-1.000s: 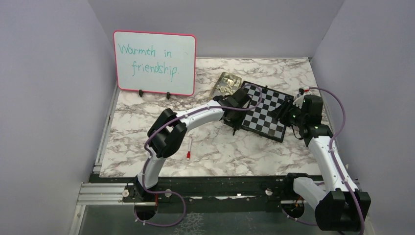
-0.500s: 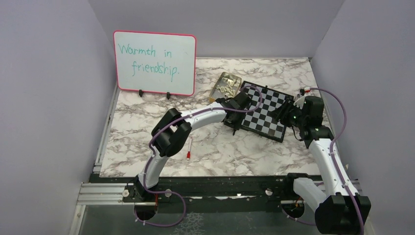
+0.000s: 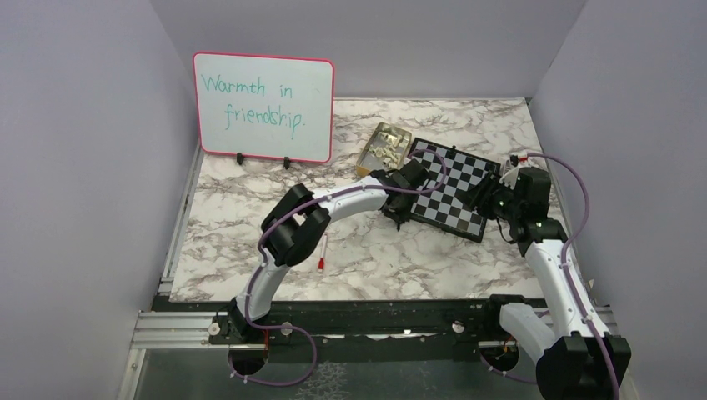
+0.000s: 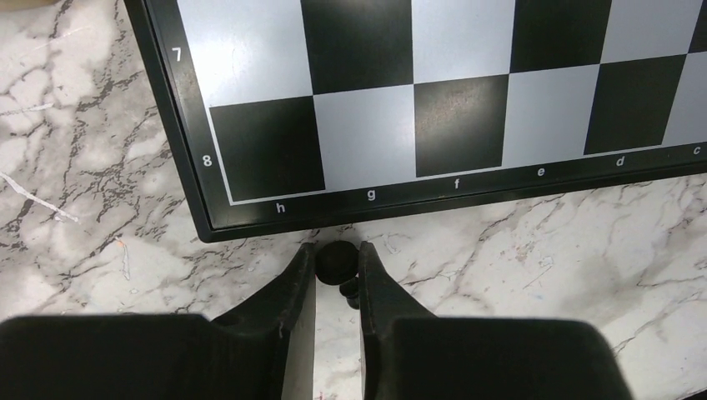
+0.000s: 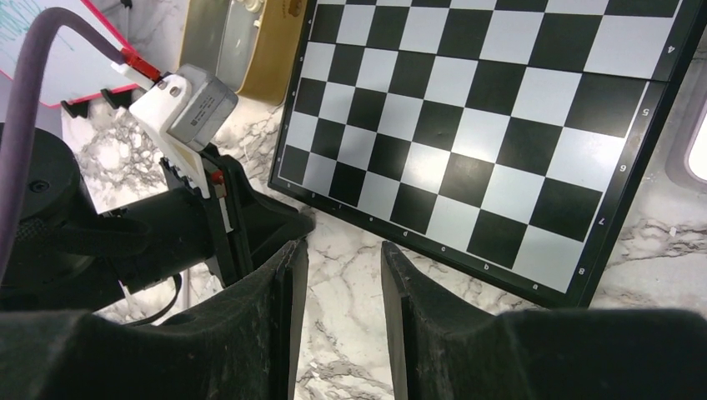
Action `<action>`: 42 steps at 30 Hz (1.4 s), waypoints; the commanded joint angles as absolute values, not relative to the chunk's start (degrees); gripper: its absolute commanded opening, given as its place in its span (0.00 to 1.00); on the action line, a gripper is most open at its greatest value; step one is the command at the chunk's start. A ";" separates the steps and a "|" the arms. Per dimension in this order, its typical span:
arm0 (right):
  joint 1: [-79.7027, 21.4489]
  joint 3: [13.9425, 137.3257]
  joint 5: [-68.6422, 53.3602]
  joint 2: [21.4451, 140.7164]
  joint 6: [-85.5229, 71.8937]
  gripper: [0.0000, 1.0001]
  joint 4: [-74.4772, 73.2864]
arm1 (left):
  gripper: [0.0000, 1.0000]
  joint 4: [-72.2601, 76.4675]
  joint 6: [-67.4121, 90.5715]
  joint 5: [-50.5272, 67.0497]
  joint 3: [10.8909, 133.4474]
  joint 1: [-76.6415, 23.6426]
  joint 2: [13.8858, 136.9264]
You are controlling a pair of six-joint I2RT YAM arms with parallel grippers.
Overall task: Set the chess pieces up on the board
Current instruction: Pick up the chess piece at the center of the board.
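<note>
The board (image 3: 454, 179) lies at the back right, and the squares I can see are bare. My left gripper (image 3: 398, 213) hangs at the board's near-left corner. In the left wrist view it (image 4: 337, 262) is shut on a small black chess piece (image 4: 335, 260), just off the rim (image 4: 179, 150) by the letters g and h. My right gripper (image 3: 474, 198) hovers over the board's right edge. In the right wrist view it (image 5: 343, 250) is open and empty above the marble, beside the board (image 5: 467, 125). The cream pieces lie in a tin (image 3: 385, 146).
A pink-framed whiteboard (image 3: 263, 107) stands at the back left. The gold tin (image 5: 242, 42) sits against the board's far-left side. A red-capped marker (image 3: 323, 253) lies on the marble near the left arm. The left arm's wrist (image 5: 192, 108) shows close to my right gripper.
The left arm has come down a little at the board's near-left edge. The right wrist has shifted slightly nearer. The left gripper has closed on the piece; the right one stays open.
</note>
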State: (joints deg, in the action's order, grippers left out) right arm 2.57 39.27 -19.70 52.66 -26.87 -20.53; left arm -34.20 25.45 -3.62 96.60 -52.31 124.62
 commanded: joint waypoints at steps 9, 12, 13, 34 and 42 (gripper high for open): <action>-2.62 40.19 -19.14 55.45 -26.94 0.43 -11.88 | 0.10 -28.64 33.74 3.85 88.51 -48.60 112.28; -7.70 42.25 -16.21 57.73 -25.62 0.43 -10.04 | 0.10 -26.49 35.65 8.16 86.48 -45.97 108.95; -9.26 42.76 -15.08 58.30 -24.90 0.43 -9.18 | 0.10 -25.38 36.55 10.02 85.33 -44.80 107.72; -40.91 24.30 -21.26 57.22 41.82 0.43 39.06 | 0.10 -4.18 52.30 39.64 61.78 -26.72 85.42; -44.21 25.55 -17.33 61.98 53.64 0.40 41.85 | 0.10 -0.26 57.42 42.09 57.22 -26.72 81.08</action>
State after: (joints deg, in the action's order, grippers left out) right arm -42.22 24.27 -18.06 59.94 42.98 35.05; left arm -4.58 53.34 38.70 58.92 -26.81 84.60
